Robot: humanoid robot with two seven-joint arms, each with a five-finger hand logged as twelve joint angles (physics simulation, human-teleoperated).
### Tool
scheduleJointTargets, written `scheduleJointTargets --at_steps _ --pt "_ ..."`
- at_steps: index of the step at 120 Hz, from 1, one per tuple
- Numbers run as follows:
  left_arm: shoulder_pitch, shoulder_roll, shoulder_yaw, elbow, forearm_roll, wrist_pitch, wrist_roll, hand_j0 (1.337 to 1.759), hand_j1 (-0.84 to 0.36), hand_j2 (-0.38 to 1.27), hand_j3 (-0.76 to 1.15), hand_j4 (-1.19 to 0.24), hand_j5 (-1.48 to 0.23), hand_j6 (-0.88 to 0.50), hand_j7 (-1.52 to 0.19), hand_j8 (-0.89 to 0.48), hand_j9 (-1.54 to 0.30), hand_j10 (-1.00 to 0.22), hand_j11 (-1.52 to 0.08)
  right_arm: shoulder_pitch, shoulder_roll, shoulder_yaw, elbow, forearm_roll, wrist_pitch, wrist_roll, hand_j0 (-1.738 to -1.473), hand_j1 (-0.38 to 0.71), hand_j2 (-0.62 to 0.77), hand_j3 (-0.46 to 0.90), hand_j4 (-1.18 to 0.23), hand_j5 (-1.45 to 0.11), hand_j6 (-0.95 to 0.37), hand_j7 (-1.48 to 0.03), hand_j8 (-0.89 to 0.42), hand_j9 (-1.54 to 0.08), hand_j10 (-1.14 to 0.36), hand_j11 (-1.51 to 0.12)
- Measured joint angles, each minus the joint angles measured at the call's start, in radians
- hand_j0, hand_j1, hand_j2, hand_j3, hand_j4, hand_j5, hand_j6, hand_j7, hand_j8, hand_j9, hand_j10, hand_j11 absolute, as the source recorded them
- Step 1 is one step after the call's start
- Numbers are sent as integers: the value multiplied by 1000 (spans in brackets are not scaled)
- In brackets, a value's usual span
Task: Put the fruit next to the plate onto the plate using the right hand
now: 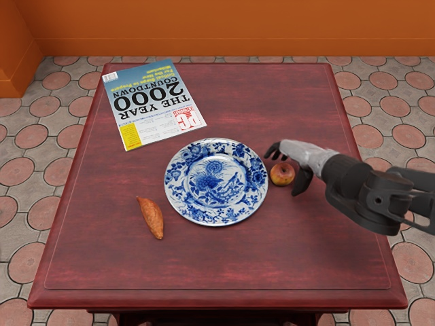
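Head view: right hand (299, 161) is bracketing the apple (282, 174), fingers (274, 151) apart; off-centre closing risks rolling it away.

R arm extended, robot hand (299, 158) fingers (274, 151) spread.

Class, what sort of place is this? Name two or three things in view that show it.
Likely a simulated room in a home, perhaps a dining area: a reddish wooden table stands on a tiled floor by an orange wall, with a blue-and-white plate and a magazine on it.
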Motion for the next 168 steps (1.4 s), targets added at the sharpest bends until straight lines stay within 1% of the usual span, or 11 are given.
scheduleJointTargets --at_steps 39,60,86,96,103,107,110,113,130,143,168 --pt "0 0 0 0 0 0 0 1658 339 2 0 -9 -11 -9 -11 -9 -11 -9 -11 -12 1 8 -7 -5 -7 0 -1658 138 -78 0 -410 -530 -411 -530 -410 -530 -410 -530" --pt "0 0 0 0 0 0 0 1658 339 2 0 -9 -11 -9 -11 -9 -11 -9 -11 -16 2 4 -14 -7 -22 0 -1658 170 -83 0 -440 -563 -442 -566 -440 -563 -440 -563" --pt "0 0 0 0 0 0 0 1658 339 2 0 -9 -11 -9 -11 -9 -11 -9 -11 -23 28 7 -39 -32 -43 0 -1658 206 -96 0 -465 -600 -466 -601 -465 -600 -465 -600" --pt "0 0 0 0 0 0 0 1658 339 2 0 -9 -11 -9 -11 -9 -11 -9 -11 -33 43 8 -50 -43 -45 0 -1658 249 -131 -1 -469 -609 -472 -608 -470 -608 -470 -607" --pt "0 0 0 0 0 0 0 1658 339 2 0 -9 -11 -9 -11 -9 -11 -9 -11 -38 50 9 -53 -50 -46 -1 -1656 292 -93 -2 -481 -604 -470 -612 -483 -603 -481 -603" --pt "0 0 0 0 0 0 0 1658 339 2 0 -9 -11 -9 -11 -9 -11 -9 -11 -39 53 9 -55 -53 -47 -1 -1656 327 -8 -2 -491 -601 -462 -616 -489 -603 -490 -603" --pt "0 0 0 0 0 0 0 1658 339 2 0 -9 -11 -9 -11 -9 -11 -9 -11 -40 55 10 -55 -55 -48 -1 -1656 340 90 -2 -503 -597 -466 -621 -499 -603 -500 -602" --pt "0 0 0 0 0 0 0 1658 339 2 0 -9 -11 -9 -11 -9 -11 -9 -11 -41 56 10 -56 -57 -48 -1 -1656 344 125 -2 -514 -595 -468 -627 -504 -605 -509 -605" --pt "0 0 0 0 0 0 0 1658 339 2 0 -9 -11 -9 -11 -9 -11 -9 -11 -43 59 11 -58 -57 -48 -1 -1654 365 162 0 -556 -655 -420 -684 -463 -673 -547 -672" --pt "0 0 0 0 0 0 0 1658 339 2 0 -9 -11 -9 -11 -9 -11 -9 -11 -44 58 14 -58 -53 -46 -1 -1654 379 229 0 -581 -720 -394 -734 -427 -735 -574 -733" --pt "0 0 0 0 0 0 0 1658 339 2 0 -9 -11 -9 -11 -9 -11 -9 -11 -44 53 47 -59 -42 -46 0 -1657 313 287 0 -614 -804 -460 -799 -481 -807 -612 -807"
